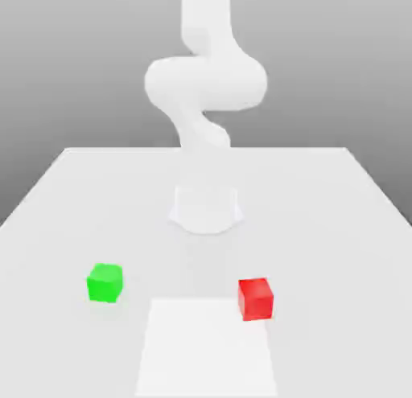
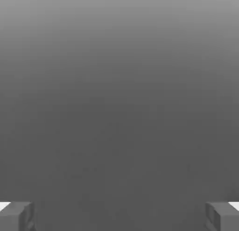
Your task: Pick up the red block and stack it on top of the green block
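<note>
I see the red block [image 1: 256, 299] on the table [image 1: 322, 252], toward the exterior view's right, a bright cube with plain faces, and it lies over the edge of a white rectangle [image 1: 201, 348] which is brighter than the table around it; well apart from it, toward the exterior view's left, is the green block [image 1: 105, 283], also flat on the table, and nothing is on top of either cube; the green one stands outside the white rectangle; between the two cubes, but further back, I see the base [image 1: 206, 210] of my robot, and from there the white arm [image 1: 206, 83] rises and goes out through the upper border of the exterior view; in the hand view my gripper [image 2: 120, 217] has its two fingers wide apart, with only grey background between them, so it holds neither block, and this background becomes lighter toward one side
</note>
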Controlling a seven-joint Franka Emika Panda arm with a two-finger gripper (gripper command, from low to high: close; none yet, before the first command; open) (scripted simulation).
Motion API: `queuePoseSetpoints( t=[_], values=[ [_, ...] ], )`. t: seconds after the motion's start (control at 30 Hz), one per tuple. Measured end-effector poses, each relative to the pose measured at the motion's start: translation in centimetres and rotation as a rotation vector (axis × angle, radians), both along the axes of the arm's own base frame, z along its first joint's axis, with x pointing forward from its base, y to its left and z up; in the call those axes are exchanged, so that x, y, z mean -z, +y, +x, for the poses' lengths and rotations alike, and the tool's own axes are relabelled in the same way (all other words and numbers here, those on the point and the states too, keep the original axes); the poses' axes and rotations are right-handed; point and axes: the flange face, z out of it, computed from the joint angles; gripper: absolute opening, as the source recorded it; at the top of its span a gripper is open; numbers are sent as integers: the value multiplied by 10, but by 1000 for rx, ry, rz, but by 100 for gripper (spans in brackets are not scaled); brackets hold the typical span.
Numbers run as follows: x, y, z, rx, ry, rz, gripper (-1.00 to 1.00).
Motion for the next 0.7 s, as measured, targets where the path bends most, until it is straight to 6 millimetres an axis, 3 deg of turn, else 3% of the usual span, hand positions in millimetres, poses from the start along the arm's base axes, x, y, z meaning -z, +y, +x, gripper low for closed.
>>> queuePoseSetpoints(
  t=[0.13,0.3,0.43,0.57,0.63,0.7],
  values=[
    [99,21,35,-32,149,2,0],
    [224,46,43,-68,335,-7,0],
    [325,62,22,-96,494,-26,0],
    [428,73,-25,-123,666,-55,0],
    [463,75,-37,-129,706,-64,0],
    [484,76,-40,-130,716,-65,0]
  ],
)
